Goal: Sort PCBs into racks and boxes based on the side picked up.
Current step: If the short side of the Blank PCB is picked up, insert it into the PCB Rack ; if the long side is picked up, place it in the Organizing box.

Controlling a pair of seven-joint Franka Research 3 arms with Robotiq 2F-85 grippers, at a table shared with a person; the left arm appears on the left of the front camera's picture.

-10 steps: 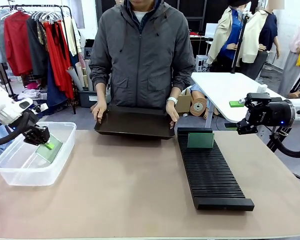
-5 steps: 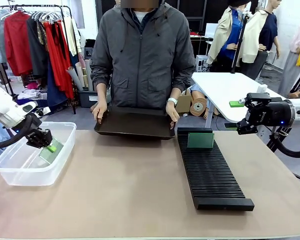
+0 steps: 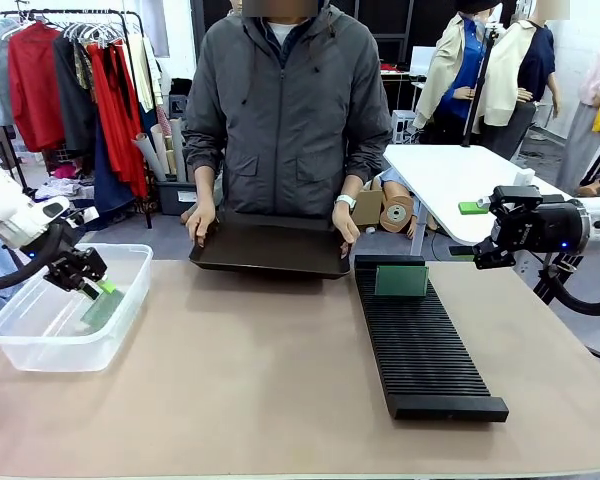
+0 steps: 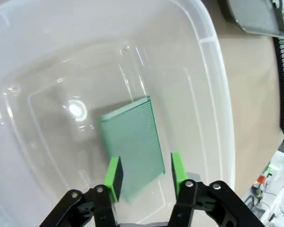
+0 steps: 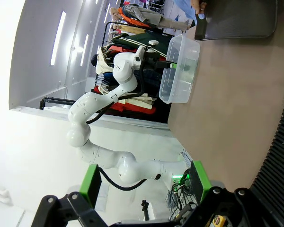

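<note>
While the left tool hangs over the clear plastic tub with rounded corners at the table's left edge, its green pads are spread apart with nothing pinched between them. A small thin rectangular green circuit board lies just under the pads on the bottom of the tub, its pale dotted side up. It looks let go, lying flat and loose.

Another green board stands upright in the far end of the long narrow black ribbed rack, on the right half of the table. The right tool waits off the table's right edge, pads spread wide and holding nothing.

At the far edge, a person's hands hold a flat black shallow tray.

These boards look light, stiff and thin. They could slip, because the faces are smooth. I think the best hold is across the thickness, with the pads pressing the flat sides near one edge. A soft squeeze should do, since a hard one might bend or scratch a board.
</note>
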